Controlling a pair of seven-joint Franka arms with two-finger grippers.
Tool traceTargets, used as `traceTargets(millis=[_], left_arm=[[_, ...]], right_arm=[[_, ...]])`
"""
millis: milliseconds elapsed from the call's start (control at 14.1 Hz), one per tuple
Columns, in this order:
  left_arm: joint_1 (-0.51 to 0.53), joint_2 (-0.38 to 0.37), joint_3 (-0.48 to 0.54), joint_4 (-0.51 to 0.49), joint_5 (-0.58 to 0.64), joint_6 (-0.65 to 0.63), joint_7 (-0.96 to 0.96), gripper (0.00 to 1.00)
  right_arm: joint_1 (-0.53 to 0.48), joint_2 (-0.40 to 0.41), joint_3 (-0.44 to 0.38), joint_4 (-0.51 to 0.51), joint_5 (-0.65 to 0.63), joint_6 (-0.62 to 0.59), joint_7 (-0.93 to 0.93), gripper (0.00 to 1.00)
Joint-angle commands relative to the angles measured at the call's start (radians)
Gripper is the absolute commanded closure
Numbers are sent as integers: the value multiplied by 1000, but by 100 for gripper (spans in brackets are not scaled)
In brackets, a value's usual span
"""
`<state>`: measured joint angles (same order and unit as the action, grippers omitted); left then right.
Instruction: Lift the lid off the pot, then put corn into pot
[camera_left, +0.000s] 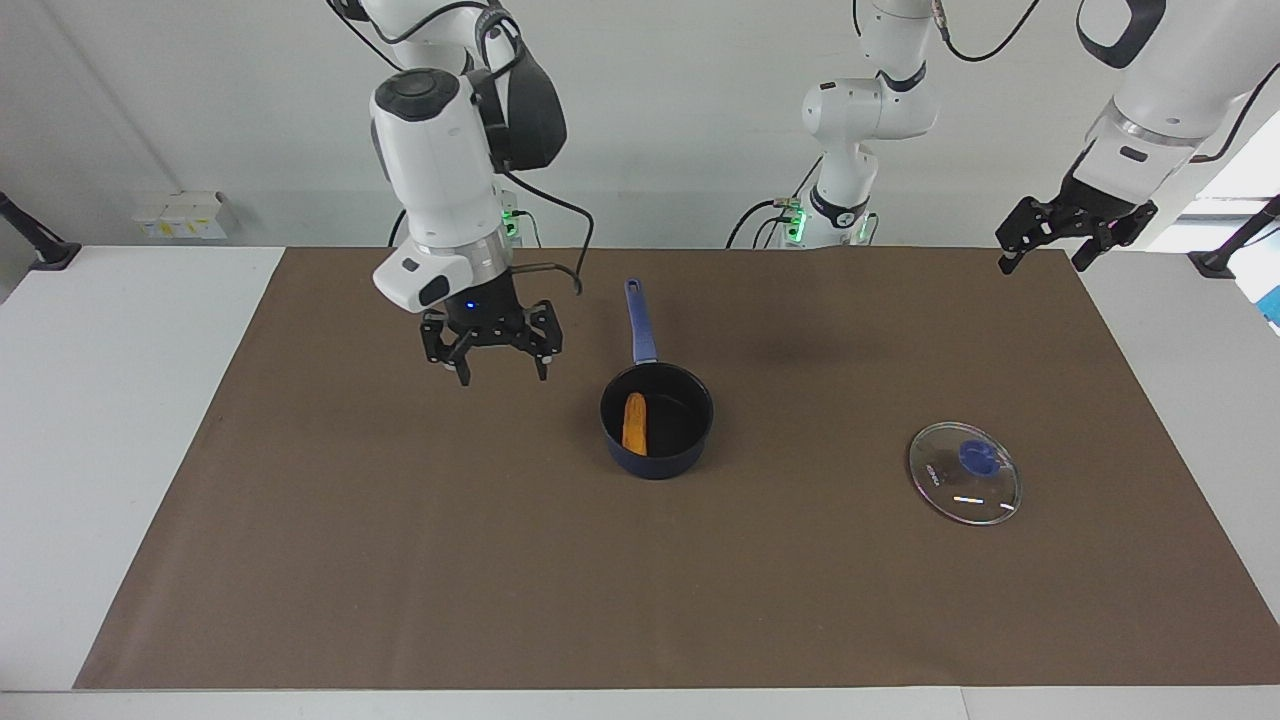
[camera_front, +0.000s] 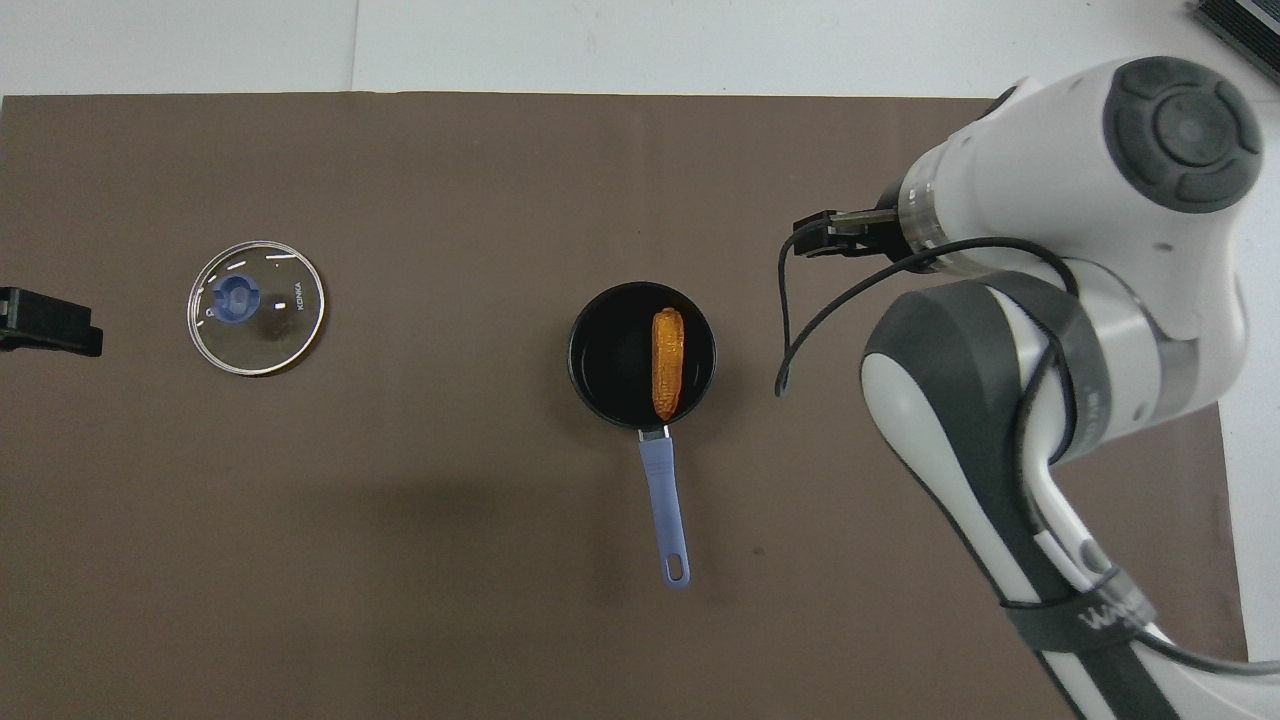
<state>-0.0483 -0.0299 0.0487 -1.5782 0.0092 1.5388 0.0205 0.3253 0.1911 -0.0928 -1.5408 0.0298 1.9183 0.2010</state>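
Observation:
The dark navy pot (camera_left: 660, 462) stands uncovered at the middle of the brown mat, with its blue handle (camera_left: 640, 320) pointing toward the robots. The orange-yellow corn (camera_left: 634, 423) lies inside it; pot (camera_front: 590, 385) and corn (camera_front: 667, 362) also show in the overhead view. The glass lid (camera_left: 964, 473) with its blue knob lies flat on the mat toward the left arm's end, also seen from overhead (camera_front: 256, 307). My right gripper (camera_left: 502, 378) is open and empty, raised over the mat beside the pot. My left gripper (camera_left: 1045, 262) is open and empty, raised over the mat's corner.
The brown mat (camera_left: 400, 560) covers most of the white table. Small white boxes (camera_left: 185, 215) stand at the table's edge at the right arm's end. The right arm's body (camera_front: 1050, 300) hides part of the mat in the overhead view.

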Motion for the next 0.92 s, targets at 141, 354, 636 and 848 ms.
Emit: traceTargets(millis=[141,354,636,848], left_arm=[[-13,-24,5,-54,0,30,2,0],[-22,-24,6,-54,0,29,-5,0],[-25,-21,6,-45,0,29,-4,0],[-30,-22,6,-39,-6,20,-8,0]], right_arm=[[-67,-116,11,-19,-76,-105,-48,0],[-107,-169,10,-16,-79,-175,-93,0],[-166,-251,10,-16,-77,-271,-172,0],[-212,-272,-2,-18,-52,-321,-195,0]])
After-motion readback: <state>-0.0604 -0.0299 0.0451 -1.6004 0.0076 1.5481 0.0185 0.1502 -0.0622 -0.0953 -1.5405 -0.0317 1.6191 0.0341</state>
